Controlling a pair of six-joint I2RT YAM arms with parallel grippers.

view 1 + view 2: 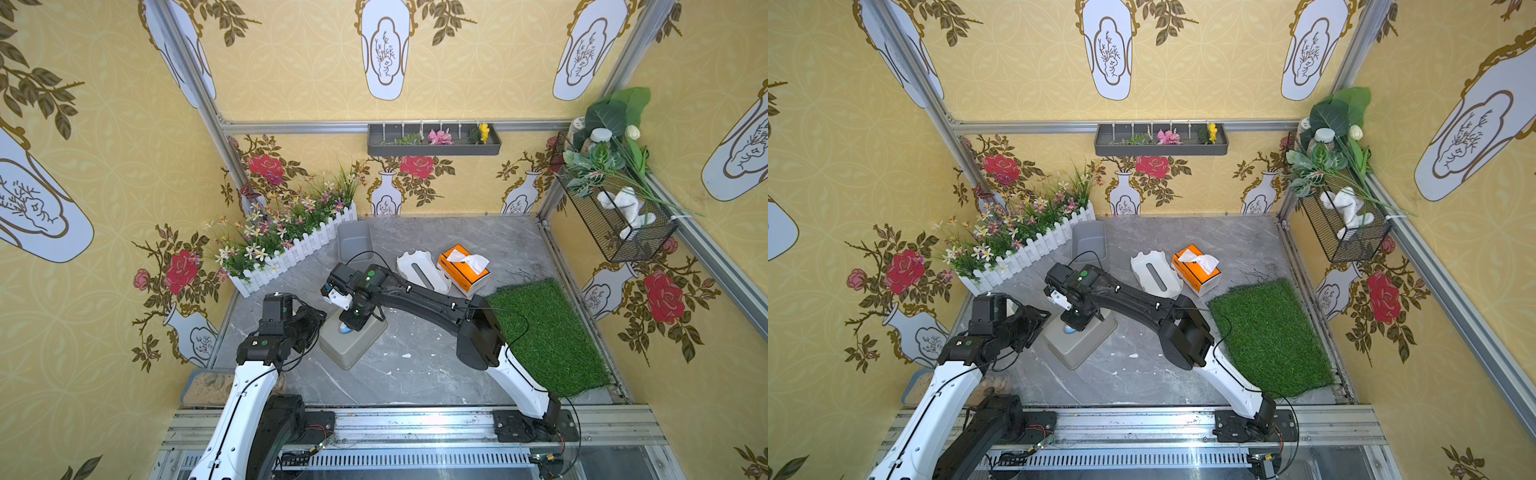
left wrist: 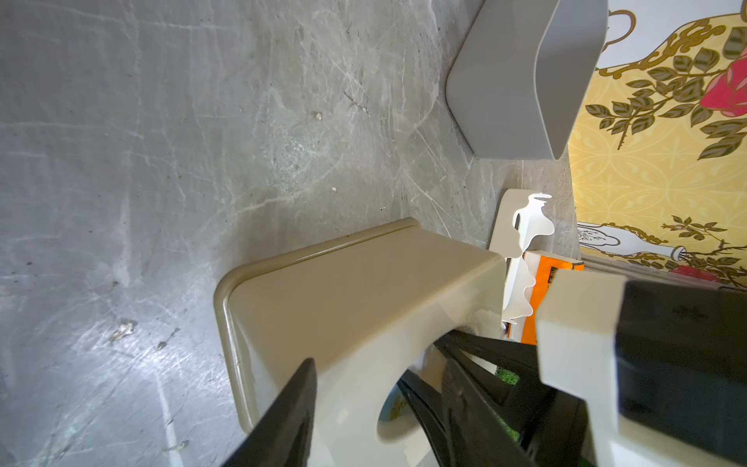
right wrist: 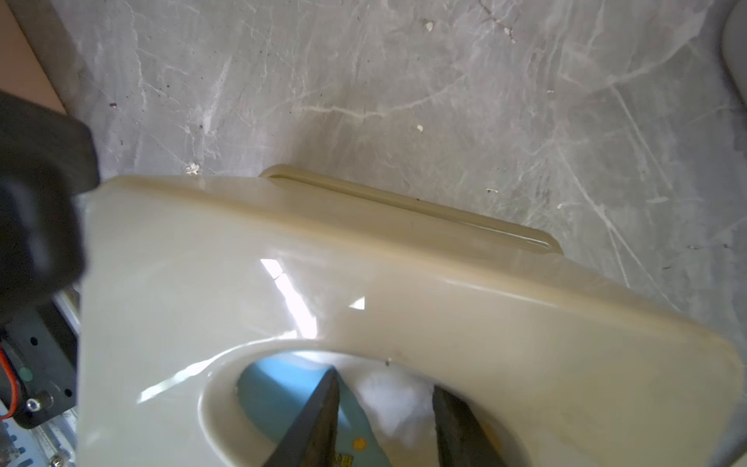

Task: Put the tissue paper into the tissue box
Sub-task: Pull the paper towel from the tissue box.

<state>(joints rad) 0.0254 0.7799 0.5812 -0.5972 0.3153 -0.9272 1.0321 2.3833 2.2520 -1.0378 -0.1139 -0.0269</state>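
- In both top views the beige tissue box [image 1: 353, 347] [image 1: 1077, 347] stands on the marble tabletop [image 1: 415, 374], left of centre and nearer the front edge, with its oval opening facing up.
- In a top view the right gripper [image 1: 347, 327] points down into that opening, where a blue-and-white patch of tissue paper [image 1: 345, 330] shows. The left gripper [image 1: 316, 323] sits at the box's left end.
- Behind the box, toward the back edge, lie a white holder [image 1: 422, 272] and an orange carton [image 1: 461, 270]. A turf mat [image 1: 548, 336] covers the front right corner.
- Left wrist view: the left gripper [image 2: 424, 339] stands about half apart, its fingers [image 2: 291, 416] beside the tissue box [image 2: 343, 291].
- Right wrist view: inside the opening of the tissue box [image 3: 404, 283], the right gripper [image 3: 386, 380] stands narrowly apart astride a white tuft of tissue paper [image 3: 388, 408] above a blue pack. Whether the tuft is pinched cannot be told.
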